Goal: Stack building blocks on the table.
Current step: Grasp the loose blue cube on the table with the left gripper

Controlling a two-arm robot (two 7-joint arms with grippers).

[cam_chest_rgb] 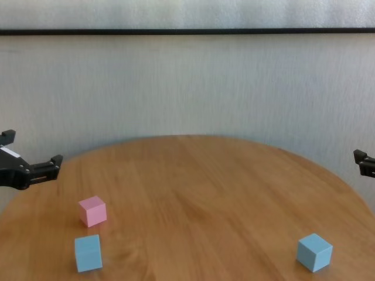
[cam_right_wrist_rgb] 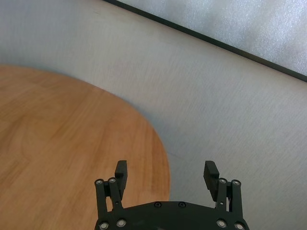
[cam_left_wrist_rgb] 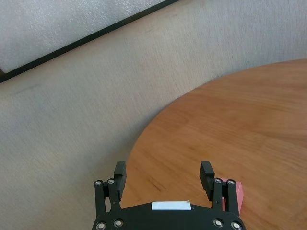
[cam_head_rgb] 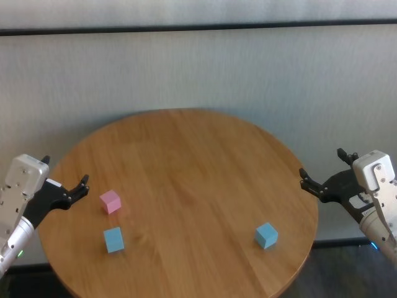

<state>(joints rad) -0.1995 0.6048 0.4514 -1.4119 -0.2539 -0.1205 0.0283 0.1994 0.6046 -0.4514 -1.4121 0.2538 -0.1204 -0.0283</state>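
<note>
Three building blocks lie apart on the round wooden table (cam_head_rgb: pixel 198 155). A pink block (cam_head_rgb: pixel 110 202) sits at the left, with a light blue block (cam_head_rgb: pixel 113 239) just nearer than it. Another light blue block (cam_head_rgb: pixel 266 235) rests near the right front. My left gripper (cam_head_rgb: pixel 64 170) hovers open over the table's left edge, a short way left of the pink block (cam_left_wrist_rgb: pixel 238 193), with nothing between its fingers. Beyond the table's right edge my right gripper (cam_head_rgb: pixel 321 162) stands open and empty. The chest view shows the same blocks: pink (cam_chest_rgb: pixel 92 211), left blue (cam_chest_rgb: pixel 88 253), right blue (cam_chest_rgb: pixel 314 252).
A pale wall with a dark horizontal strip (cam_head_rgb: pixel 198 27) runs behind the table. The table's far half (cam_chest_rgb: pixel 199 170) carries nothing. The right wrist view shows the table's right rim (cam_right_wrist_rgb: pixel 160 143) just under my right gripper (cam_right_wrist_rgb: pixel 166 167).
</note>
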